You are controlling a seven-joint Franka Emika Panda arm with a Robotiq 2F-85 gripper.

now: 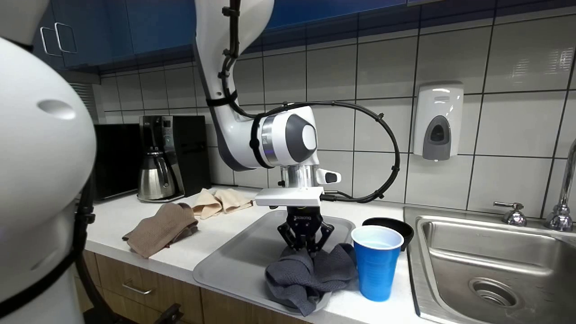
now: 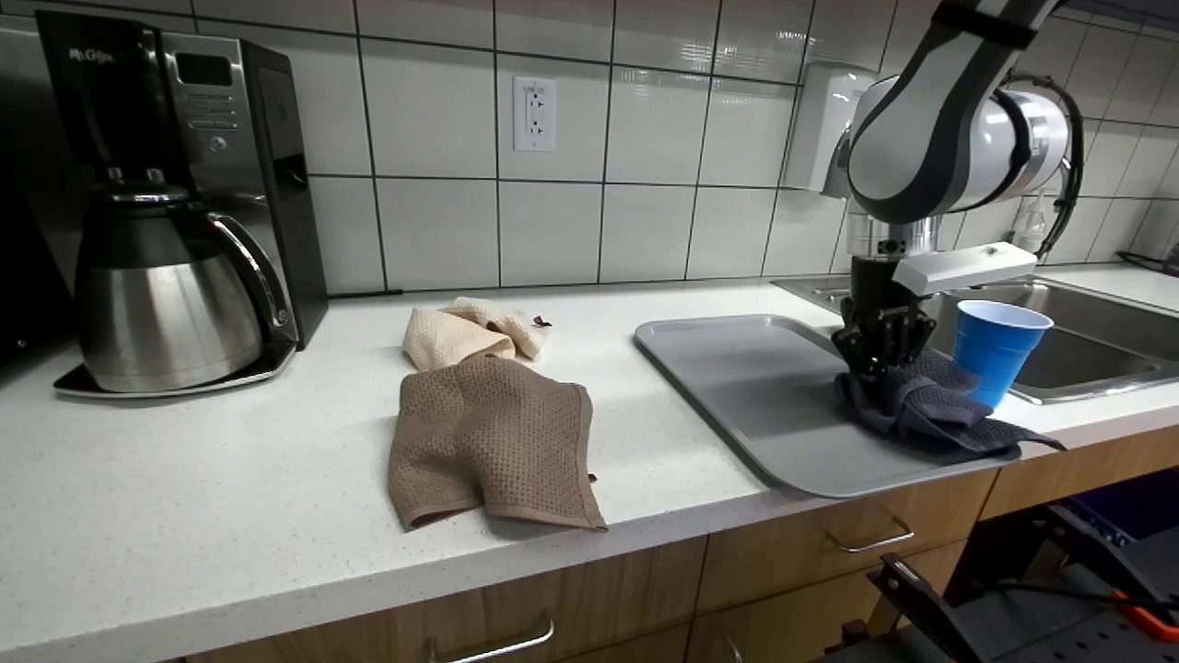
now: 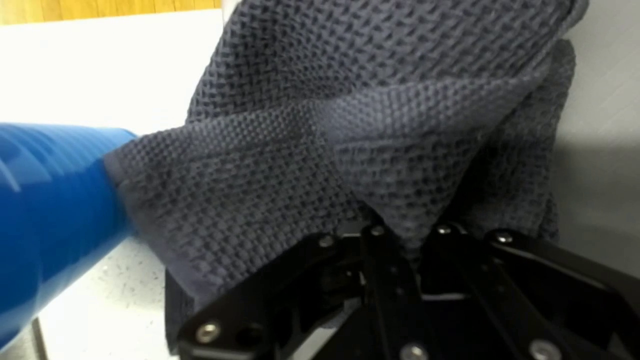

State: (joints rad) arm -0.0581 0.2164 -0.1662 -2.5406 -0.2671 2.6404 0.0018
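Observation:
A dark grey waffle-weave towel lies crumpled on the grey tray, partly over its edge on the cup's side. Pointing straight down, my gripper is shut on the towel. In the wrist view a fold of the towel runs in between the jaws, and the fingertips are buried in the cloth. The same grip shows in an exterior view, where the gripper meets the towel. Close beside the towel stands an upright blue plastic cup; in the wrist view the cloth's corner reaches the cup.
Behind the cup sits a black bowl, next to the steel sink. A brown towel and a beige cloth lie on the counter between tray and coffee maker. A soap dispenser hangs on the tiled wall.

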